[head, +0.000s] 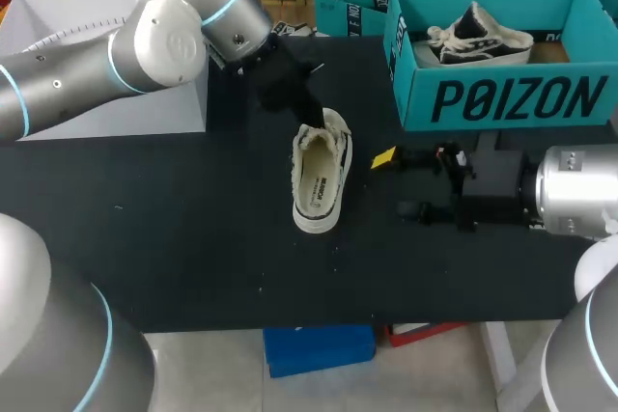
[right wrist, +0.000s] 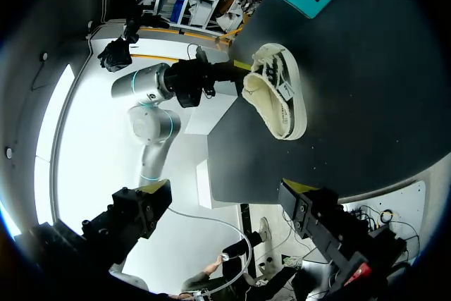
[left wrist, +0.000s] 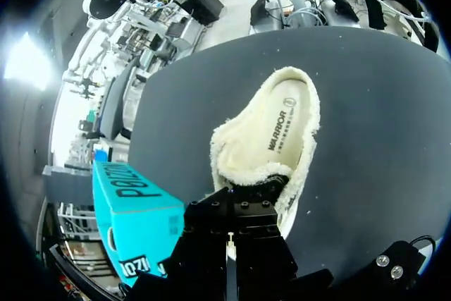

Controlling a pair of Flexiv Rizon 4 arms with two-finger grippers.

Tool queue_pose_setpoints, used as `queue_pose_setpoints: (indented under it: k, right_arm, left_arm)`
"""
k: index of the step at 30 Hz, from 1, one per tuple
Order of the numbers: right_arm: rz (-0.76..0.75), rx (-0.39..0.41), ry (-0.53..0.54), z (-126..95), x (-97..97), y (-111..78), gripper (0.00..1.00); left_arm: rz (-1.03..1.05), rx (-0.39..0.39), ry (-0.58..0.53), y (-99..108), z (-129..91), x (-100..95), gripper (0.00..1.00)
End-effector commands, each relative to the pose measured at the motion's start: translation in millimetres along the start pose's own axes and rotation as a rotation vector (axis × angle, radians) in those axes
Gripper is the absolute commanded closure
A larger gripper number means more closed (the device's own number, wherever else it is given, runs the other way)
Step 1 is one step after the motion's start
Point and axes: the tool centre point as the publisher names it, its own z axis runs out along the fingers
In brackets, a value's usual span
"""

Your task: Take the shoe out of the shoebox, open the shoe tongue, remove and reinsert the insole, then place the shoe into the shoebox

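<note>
Silver-grey left arm (head: 97,55), pale blue joint rings, right arm (head: 579,190) matching, black screw-dotted wrist housing (left wrist: 239,244), right gripper (head: 394,182) black, yellow-tipped

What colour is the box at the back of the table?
The shoebox is teal with black letters, clearest in the head view.

Left tool (head: 313,124) angles steeply downward from its arm; right tool (head: 394,182) lies level, spread wide.
</note>
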Motion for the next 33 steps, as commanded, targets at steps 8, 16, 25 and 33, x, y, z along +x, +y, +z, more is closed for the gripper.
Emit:
queue_pose_setpoints:
  k: [8,16,25,33]
  right_arm:
    - [0.000,-0.001,-0.001,1,0.3,0.1,0.00]
    - [0.000,-0.001,-0.001,1,0.3,0.1,0.00]
    - [0.000,-0.001,-0.001,1,0.3,0.1,0.00]
    - [0.000,-0.001,-0.001,1,0.3,0.1,0.00]
  left_arm:
    - [0.003,0.024,0.010,-29,7,22.8,1.00]
    - [0.019,0.029,0.023,-39,4,23.6,1.00]
    - [0.076,-0.019,0.068,-41,-48,18.9,0.82]
    - [0.095,-0.050,0.151,-35,-72,37.8,0.70]
